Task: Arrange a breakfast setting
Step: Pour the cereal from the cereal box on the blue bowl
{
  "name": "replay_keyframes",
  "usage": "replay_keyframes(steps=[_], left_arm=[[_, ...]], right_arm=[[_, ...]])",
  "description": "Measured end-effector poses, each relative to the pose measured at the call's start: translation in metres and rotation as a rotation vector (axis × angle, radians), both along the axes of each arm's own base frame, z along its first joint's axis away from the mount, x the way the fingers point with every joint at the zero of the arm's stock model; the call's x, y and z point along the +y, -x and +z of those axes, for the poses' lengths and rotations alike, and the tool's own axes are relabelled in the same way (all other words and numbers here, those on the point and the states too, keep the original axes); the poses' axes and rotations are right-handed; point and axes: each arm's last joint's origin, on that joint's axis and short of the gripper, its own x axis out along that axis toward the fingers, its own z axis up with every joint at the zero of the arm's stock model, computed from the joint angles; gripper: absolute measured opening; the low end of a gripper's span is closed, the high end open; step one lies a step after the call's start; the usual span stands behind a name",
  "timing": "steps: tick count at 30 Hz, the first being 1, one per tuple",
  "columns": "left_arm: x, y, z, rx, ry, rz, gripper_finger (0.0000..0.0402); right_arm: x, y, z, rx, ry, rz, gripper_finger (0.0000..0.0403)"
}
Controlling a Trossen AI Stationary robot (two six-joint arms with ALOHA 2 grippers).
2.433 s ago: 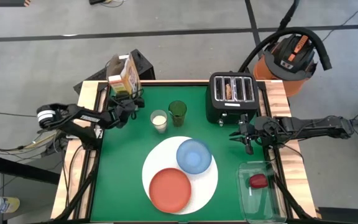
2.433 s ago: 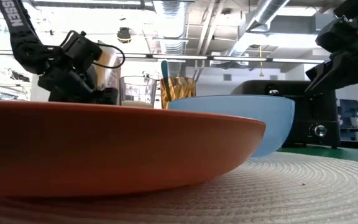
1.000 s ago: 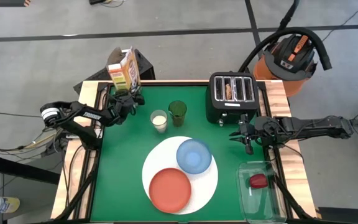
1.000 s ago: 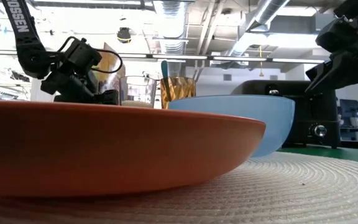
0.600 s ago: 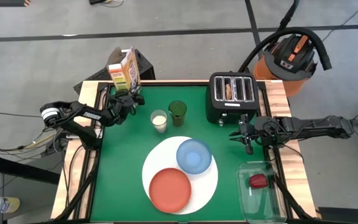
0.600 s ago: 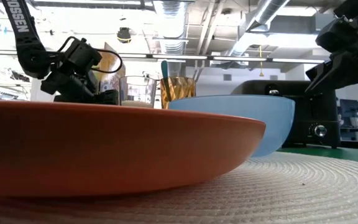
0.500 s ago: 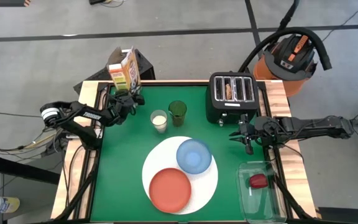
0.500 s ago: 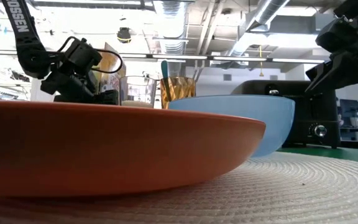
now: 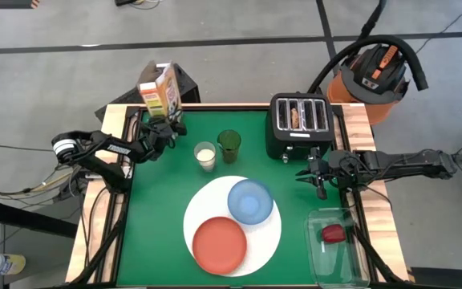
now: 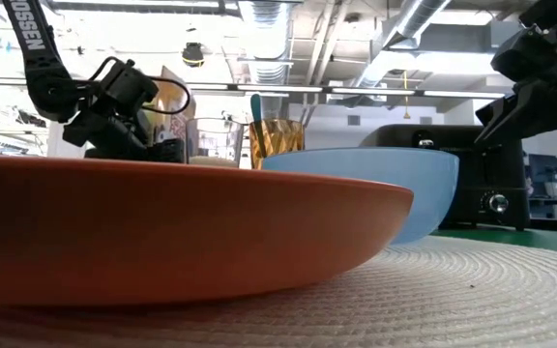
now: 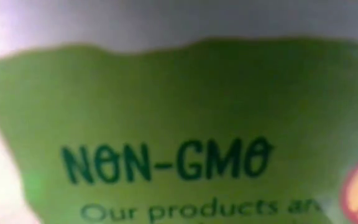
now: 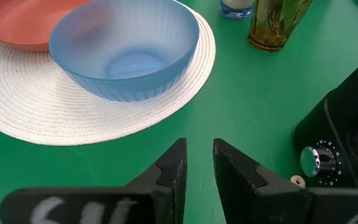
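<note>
While right end effector [image 12: 197, 163] hovers, light-blue bowl [image 12: 125, 46] lies near.

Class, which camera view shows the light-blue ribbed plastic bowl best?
The right wrist view: the light-blue ribbed plastic bowl shows nearly whole, its empty inside included. The high view gives only a small disc; the low view only its side; the left wrist view shows none of it.

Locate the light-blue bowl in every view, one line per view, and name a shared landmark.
High view: light-blue bowl at centre, on the white plate's far side.
Low view: right of centre, behind the orange-red plate.
Left wrist view: not in it.
Right wrist view: upper middle.
Landmark: the orange-red plate beside it.
</note>
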Motion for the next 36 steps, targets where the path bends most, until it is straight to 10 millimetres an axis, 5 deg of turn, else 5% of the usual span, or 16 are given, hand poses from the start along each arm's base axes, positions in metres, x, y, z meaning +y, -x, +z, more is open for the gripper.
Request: replay_keyframes(steps=[29,36], left_arm=[[-0.003,-0.005,0.002,0.064,-0.018,-0.074,0.0237],[-0.009,-0.003,0.016,0.12,-0.068,-0.094,0.0236]], right_arm=[[0.0,0.0,0.0,0.0,0.0,0.0,0.0102],[0.0,0.0,0.0,0.0,0.0,0.0,0.0102]])
